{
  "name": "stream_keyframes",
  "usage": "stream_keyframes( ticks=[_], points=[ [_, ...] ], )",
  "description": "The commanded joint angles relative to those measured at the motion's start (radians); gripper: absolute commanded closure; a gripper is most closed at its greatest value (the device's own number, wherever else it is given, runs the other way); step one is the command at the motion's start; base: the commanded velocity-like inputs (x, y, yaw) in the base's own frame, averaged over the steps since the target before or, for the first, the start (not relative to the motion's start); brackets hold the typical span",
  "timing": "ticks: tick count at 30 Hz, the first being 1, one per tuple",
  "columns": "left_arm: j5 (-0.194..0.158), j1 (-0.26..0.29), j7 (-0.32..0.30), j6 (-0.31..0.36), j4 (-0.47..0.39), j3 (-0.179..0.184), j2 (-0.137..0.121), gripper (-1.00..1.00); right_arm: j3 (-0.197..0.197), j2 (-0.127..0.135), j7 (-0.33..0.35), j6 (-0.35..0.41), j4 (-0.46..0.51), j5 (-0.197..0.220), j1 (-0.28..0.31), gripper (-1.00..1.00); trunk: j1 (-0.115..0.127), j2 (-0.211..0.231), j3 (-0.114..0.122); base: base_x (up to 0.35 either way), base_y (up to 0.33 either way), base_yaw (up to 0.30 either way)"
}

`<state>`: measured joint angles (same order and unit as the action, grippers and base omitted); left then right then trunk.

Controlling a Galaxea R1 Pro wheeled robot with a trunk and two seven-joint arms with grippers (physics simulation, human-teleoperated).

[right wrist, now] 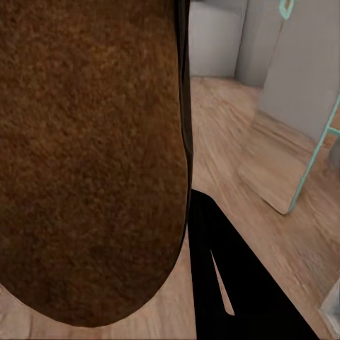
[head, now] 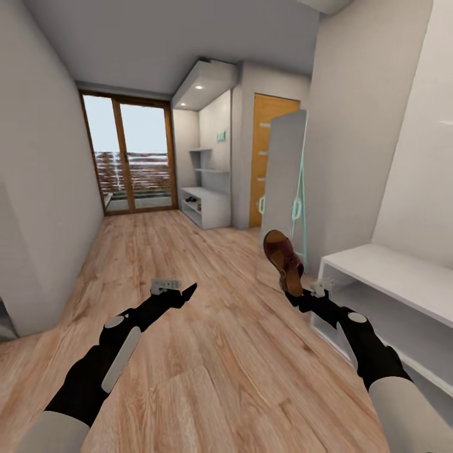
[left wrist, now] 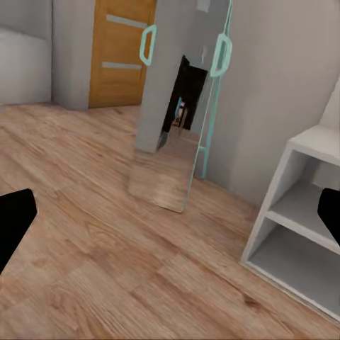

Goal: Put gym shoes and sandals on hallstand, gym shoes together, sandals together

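Brown sandal (head: 284, 261) stood up in the right gripper (head: 305, 292), pinched tight, just beside the pale hallstand (head: 384, 264). Left gripper (head: 182, 290) hung open w/ nothing. Best move: swing it slow, lay it flat on a shelf.

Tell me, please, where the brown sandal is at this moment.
In the head view the sandal is held up off the floor in the right gripper, right of centre, between the leaning mirror and the white shoe rack.
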<state>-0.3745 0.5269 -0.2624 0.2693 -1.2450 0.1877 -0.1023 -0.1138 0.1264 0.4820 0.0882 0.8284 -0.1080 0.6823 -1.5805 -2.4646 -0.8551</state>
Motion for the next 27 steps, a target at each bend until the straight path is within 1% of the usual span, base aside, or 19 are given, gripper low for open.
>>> stream_keyframes(
  ticks=[1,13,19,27],
  points=[
    [-0.011,0.001,0.0,0.007,-0.001,0.001,-0.001,-1.0,-0.004,-0.001,0.006,0.007,0.002,-0.005,0.0,1.0,0.0,-0.001,-0.002,0.347,0.0,0.231],
    [-0.011,0.001,0.0,0.007,-0.001,0.001,-0.001,-1.0,-0.004,-0.001,0.007,0.007,0.001,-0.006,0.0,1.0,0.0,-0.001,-0.016,0.347,-0.014,0.23],
    [-0.011,0.001,0.0,0.007,-0.001,0.001,-0.001,-1.0,-0.004,-0.001,0.006,0.007,0.002,-0.006,0.0,1.0,0.0,-0.001,-0.023,0.346,-0.134,0.227],
    [-0.011,0.001,0.0,0.007,-0.001,0.001,-0.001,-1.0,-0.004,-0.001,0.006,0.007,0.002,-0.006,0.0,1.0,0.0,-0.001,-0.033,0.341,-0.19,0.226]
  ],
)
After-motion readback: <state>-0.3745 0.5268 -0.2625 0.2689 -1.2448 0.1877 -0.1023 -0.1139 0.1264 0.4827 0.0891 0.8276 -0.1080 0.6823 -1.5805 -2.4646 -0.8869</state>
